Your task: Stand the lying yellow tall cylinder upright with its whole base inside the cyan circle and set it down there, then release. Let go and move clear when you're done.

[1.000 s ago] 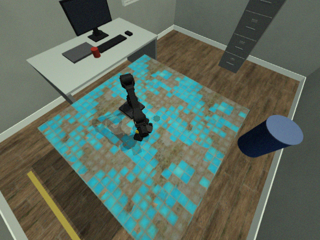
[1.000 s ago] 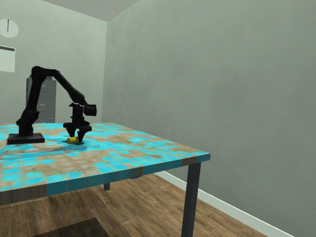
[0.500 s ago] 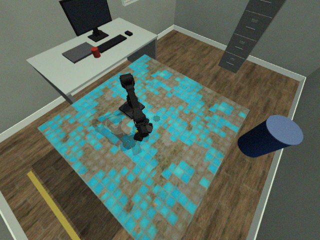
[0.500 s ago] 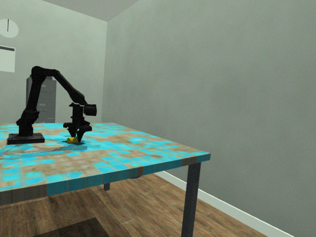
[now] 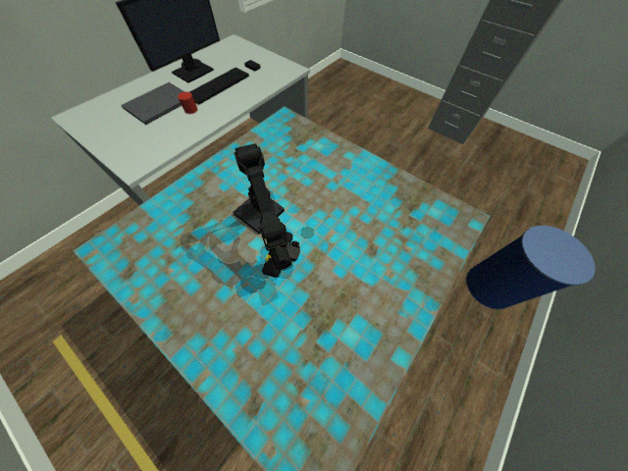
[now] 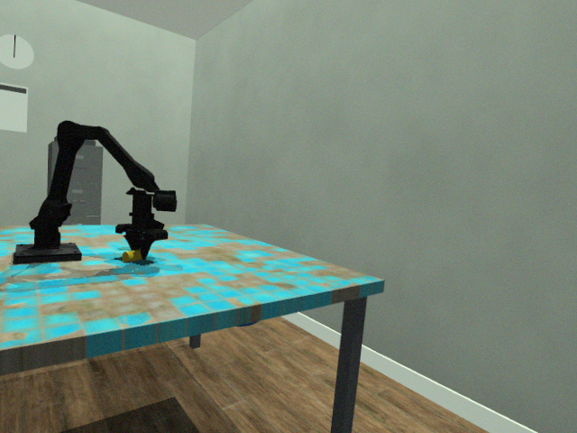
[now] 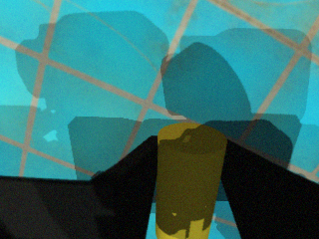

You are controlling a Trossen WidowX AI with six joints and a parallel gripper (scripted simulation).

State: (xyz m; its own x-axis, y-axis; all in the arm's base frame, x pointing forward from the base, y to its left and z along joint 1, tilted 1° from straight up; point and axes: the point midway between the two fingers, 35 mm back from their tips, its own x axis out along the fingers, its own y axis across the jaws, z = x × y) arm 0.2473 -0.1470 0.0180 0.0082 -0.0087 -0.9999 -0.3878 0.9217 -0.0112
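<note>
The yellow cylinder [image 7: 188, 179] lies on the tiled table top, between my two black fingers in the wrist view. My gripper [image 6: 140, 253] is down at the table and shut on the cylinder, whose end sticks out to the left [image 6: 131, 255]. In the top view only a sliver of yellow [image 5: 266, 257] shows beside the gripper [image 5: 276, 263]. The cyan circle [image 5: 306, 232] is a small dark teal disc on the table, to the right of the arm and apart from the gripper.
The arm's base [image 5: 257, 210] stands on the table behind the gripper. A dark blue cylinder [image 5: 527, 266] shows beyond the table's right edge. A desk [image 5: 177, 96] with a monitor, keyboard and red cup stands behind the table.
</note>
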